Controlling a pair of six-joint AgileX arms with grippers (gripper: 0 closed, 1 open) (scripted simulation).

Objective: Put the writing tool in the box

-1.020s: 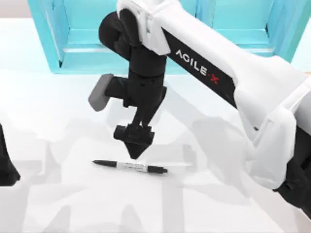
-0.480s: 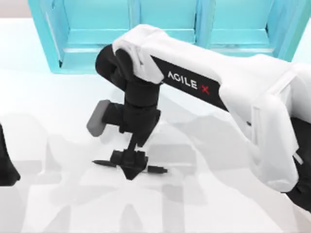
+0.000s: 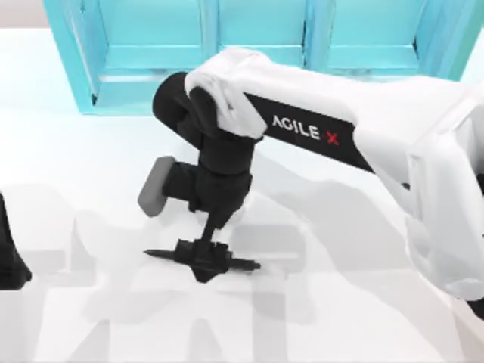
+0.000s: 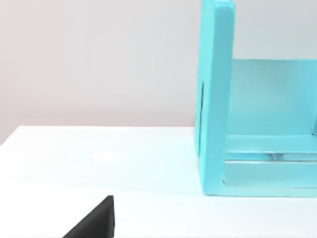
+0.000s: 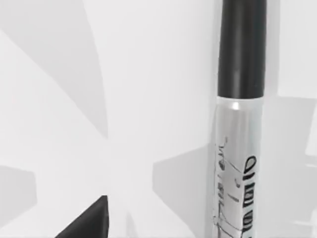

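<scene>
Right pincer (image 3: 203,270) sits down over the marker pen (image 3: 243,265) on the table (image 3: 76,166).

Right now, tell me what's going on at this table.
The right gripper is down at the table over the middle of the marker pen, which lies flat on the white table in front of the turquoise shelf unit. The right wrist view shows the pen's black end and labelled barrel close up. Whether the fingers have closed on it cannot be told. The left arm is parked at the table's left edge.
</scene>
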